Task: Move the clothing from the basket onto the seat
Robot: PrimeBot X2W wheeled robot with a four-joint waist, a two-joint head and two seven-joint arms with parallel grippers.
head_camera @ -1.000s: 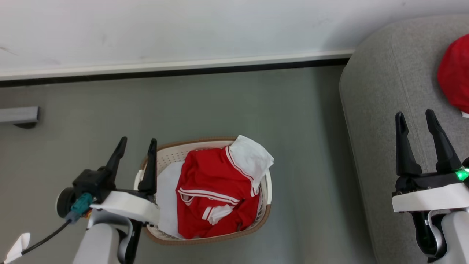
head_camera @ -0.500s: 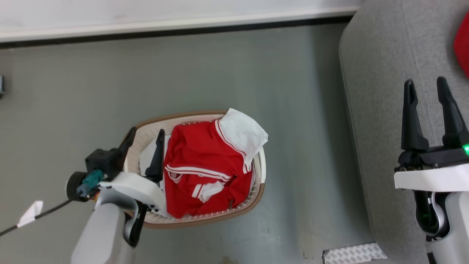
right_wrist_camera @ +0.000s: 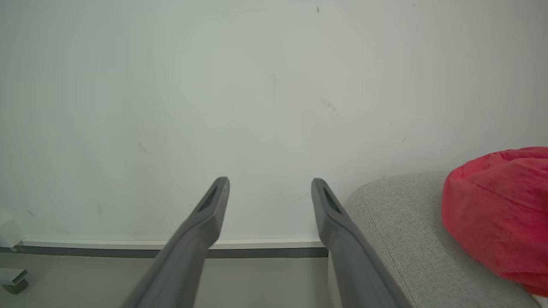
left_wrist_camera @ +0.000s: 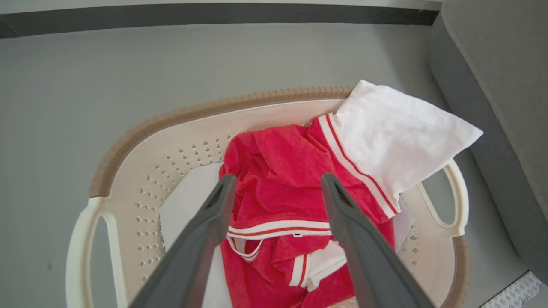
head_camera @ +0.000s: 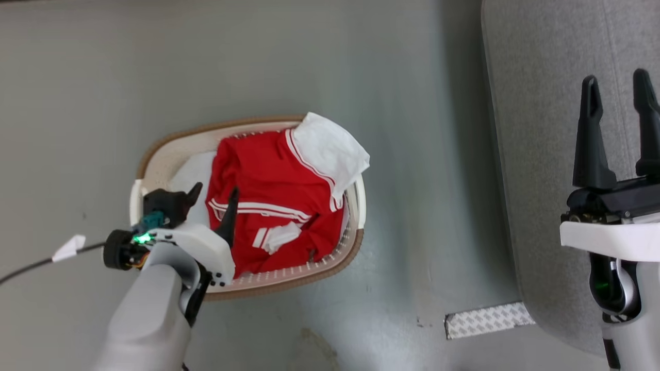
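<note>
The cream basket point(head_camera: 154, 165) point(left_wrist_camera: 171, 141) with a brown rim stands on the floor, holding crumpled red clothing point(head_camera: 273, 196) point(left_wrist_camera: 282, 179) with white stripe trim; a white panel hangs over its far rim. My left gripper point(head_camera: 214, 198) point(left_wrist_camera: 276, 184) hangs open over the basket, its fingers straddling the red fabric without gripping it. My right gripper point(head_camera: 616, 87) point(right_wrist_camera: 269, 186) is open and empty above the grey seat point(head_camera: 546, 103) point(right_wrist_camera: 398, 239). Another red garment point(right_wrist_camera: 501, 205) lies on the seat.
A flat white sheet point(head_camera: 188, 175) lies in the basket under the red clothing. Grey floor point(head_camera: 258, 62) surrounds the basket. A textured grey strip point(head_camera: 487, 319) lies on the floor by the seat's base. A white wall point(right_wrist_camera: 257, 85) with a skirting board stands beyond.
The head camera has tilted down, so wall and skirting have left its view. My left gripper has come down towards the red clothing, fingers pointing down into it.
</note>
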